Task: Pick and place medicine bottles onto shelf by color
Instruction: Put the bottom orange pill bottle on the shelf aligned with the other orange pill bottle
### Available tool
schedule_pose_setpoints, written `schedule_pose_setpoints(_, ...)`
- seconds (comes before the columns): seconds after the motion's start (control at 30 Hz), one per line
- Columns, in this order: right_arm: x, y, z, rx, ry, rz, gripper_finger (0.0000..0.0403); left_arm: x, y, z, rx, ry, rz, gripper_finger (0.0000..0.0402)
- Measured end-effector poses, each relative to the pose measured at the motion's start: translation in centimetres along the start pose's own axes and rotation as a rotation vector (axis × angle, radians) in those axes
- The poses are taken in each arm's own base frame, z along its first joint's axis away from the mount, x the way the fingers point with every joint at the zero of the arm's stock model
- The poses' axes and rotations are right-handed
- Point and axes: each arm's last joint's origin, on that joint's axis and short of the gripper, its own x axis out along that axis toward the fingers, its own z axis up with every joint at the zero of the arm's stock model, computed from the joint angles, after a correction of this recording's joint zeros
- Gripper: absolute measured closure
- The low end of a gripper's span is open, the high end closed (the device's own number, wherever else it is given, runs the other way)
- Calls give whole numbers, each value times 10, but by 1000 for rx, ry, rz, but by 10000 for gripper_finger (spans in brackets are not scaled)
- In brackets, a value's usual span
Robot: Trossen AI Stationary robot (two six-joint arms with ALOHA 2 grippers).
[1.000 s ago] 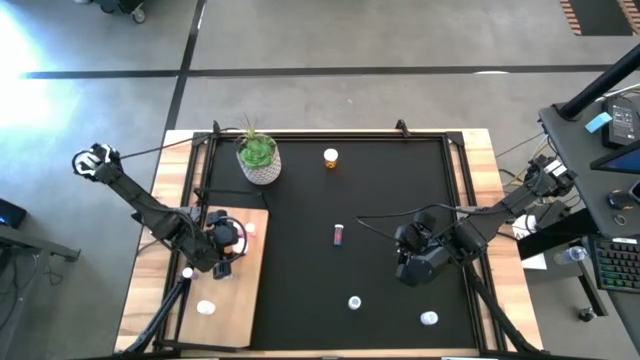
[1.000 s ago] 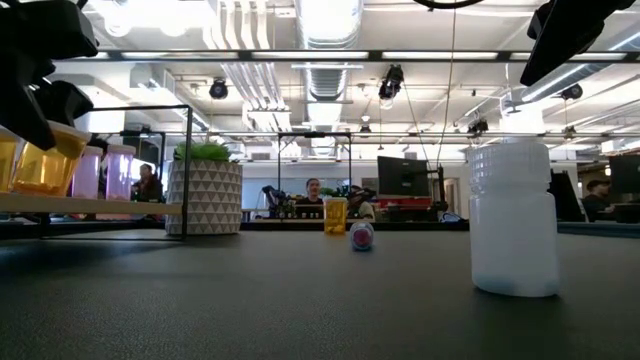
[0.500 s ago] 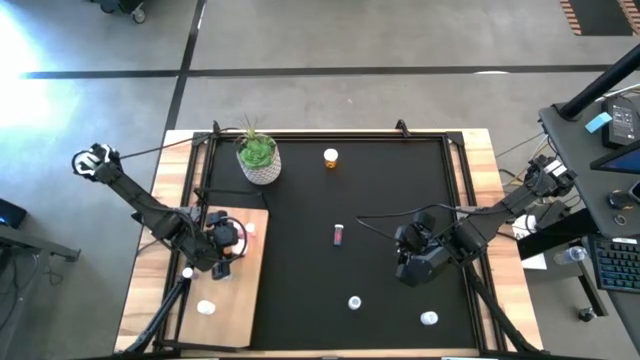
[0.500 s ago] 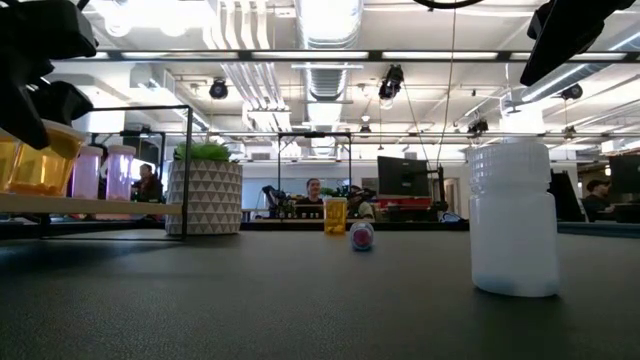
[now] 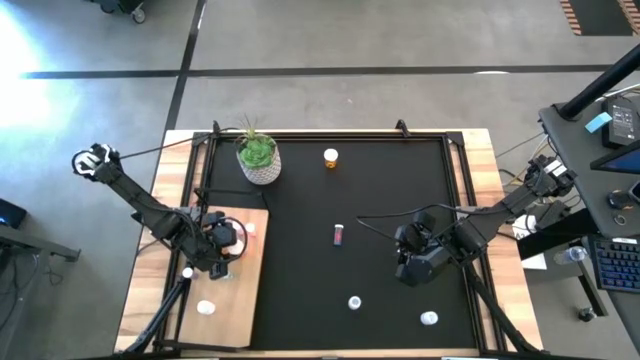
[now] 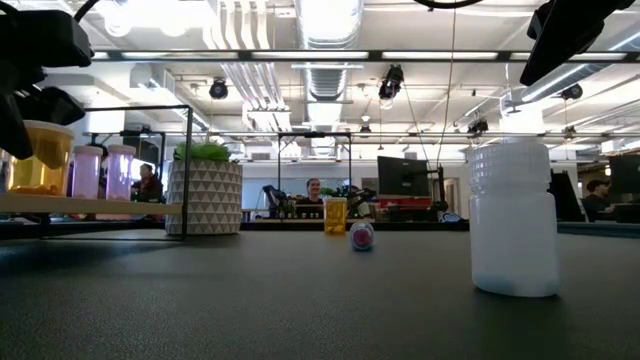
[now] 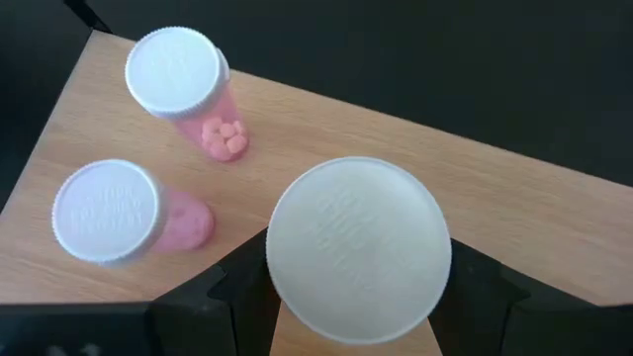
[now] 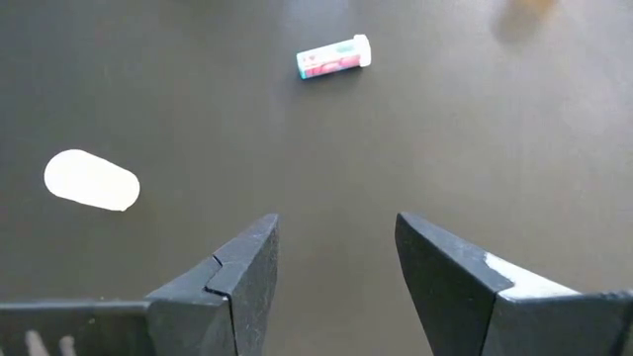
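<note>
my left gripper (image 7: 351,297) is closed on an orange bottle (image 6: 38,158), upright over the shelf (image 5: 232,290), just beside two pink bottles (image 7: 183,89) standing there. my right gripper (image 8: 336,262) hangs half open and empty above the black mat (image 5: 380,200). a pink bottle (image 5: 339,234) lies on the mat, an orange one (image 5: 330,158) stands farther back.

No legible txt anywhere; embossed lettering on white bottle caps (image 7: 360,263) in left wrist view too faint to read.
</note>
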Motion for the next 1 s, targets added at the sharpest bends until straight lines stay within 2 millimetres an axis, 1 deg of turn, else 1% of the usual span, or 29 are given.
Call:
schedule_pose_setpoints(0.3,0,0,0,3,-4,4,209,-4,3,-1,5,20,15,209)
schedule_pose_setpoints(0.4,0,1,1,4,-6,6,209,-5,3,0,-21,19,14,208)
schedule_pose_setpoints(0.5,0,1,1,5,-7,9,209,-5,3,0,-44,24,10,196)
schedule_pose_setpoints(0.8,0,1,1,6,-8,9,209,-6,3,0,-50,16,-1,142)
schedule_pose_setpoints(0.87,0,1,1,6,-8,9,209,-9,4,0,-54,9,-10,135)
schedule_pose_setpoints(1.0,0,1,1,7,-9,10,209,-19,5,5,-60,-13,-35,132)
